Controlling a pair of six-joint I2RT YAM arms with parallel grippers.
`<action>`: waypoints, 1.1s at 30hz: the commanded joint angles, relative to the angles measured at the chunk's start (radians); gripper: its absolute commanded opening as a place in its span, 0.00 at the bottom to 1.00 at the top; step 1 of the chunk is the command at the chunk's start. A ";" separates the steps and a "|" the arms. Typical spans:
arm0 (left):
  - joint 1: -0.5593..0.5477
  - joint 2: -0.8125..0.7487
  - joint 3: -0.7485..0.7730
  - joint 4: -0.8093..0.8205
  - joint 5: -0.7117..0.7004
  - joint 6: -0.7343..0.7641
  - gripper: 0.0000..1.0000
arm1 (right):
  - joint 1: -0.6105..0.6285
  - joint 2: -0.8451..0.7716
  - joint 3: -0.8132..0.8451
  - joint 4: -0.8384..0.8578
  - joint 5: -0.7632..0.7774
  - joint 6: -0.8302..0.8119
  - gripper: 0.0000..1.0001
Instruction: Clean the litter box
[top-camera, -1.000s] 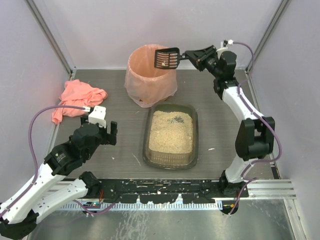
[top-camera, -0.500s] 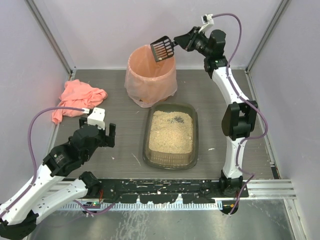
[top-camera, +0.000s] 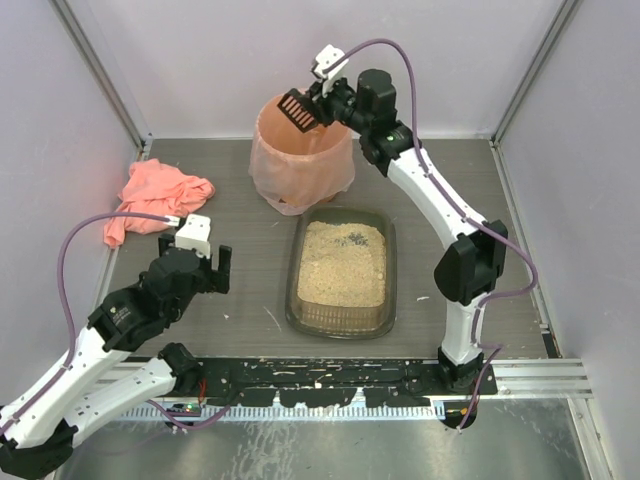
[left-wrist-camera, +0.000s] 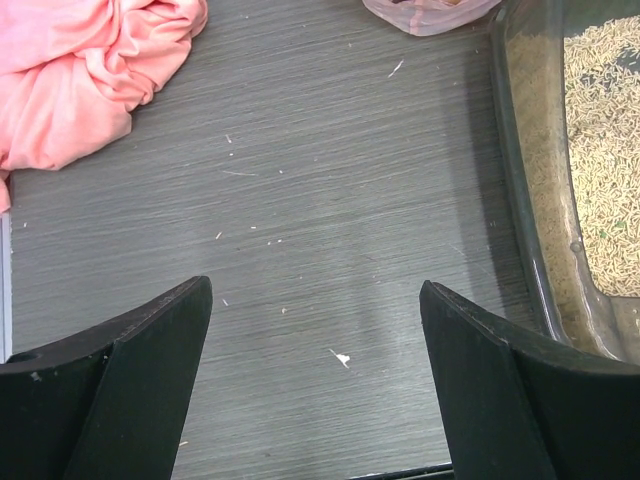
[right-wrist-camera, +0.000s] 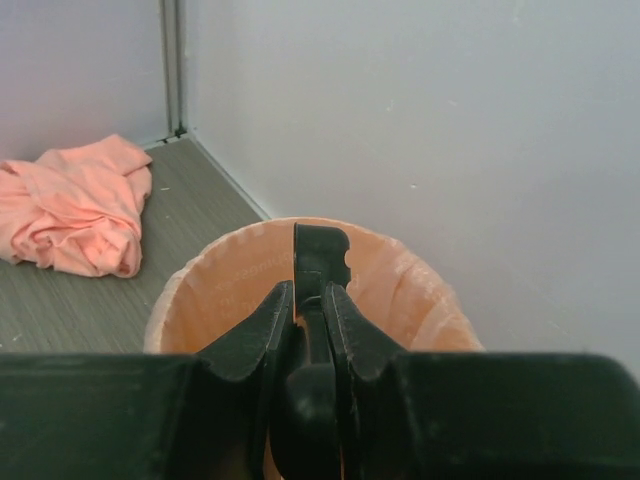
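Overhead view: high over near edge, looking down on whole bench (top-camera: 235, 265). Left wrist: close, facing down; shares cloth (left-wrist-camera: 70, 80) and litter box (left-wrist-camera: 515, 200) edge. Right wrist: near-level, close over bin (right-wrist-camera: 230, 265); shares cloth.

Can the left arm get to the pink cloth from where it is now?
Probably yes. The left pincer is open and empty above the table, and the pink cloth lies ahead and to its left, with nothing standing between them.
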 joint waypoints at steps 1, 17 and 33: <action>0.003 -0.010 0.007 0.015 -0.020 -0.001 0.87 | -0.034 -0.149 -0.034 0.135 0.130 0.002 0.01; 0.003 -0.073 0.012 0.050 -0.023 -0.070 0.99 | -0.035 -0.793 -0.604 0.197 0.362 0.475 0.01; 0.004 -0.191 -0.054 0.069 -0.162 -0.193 0.98 | -0.035 -1.059 -1.210 -0.114 0.368 0.807 0.06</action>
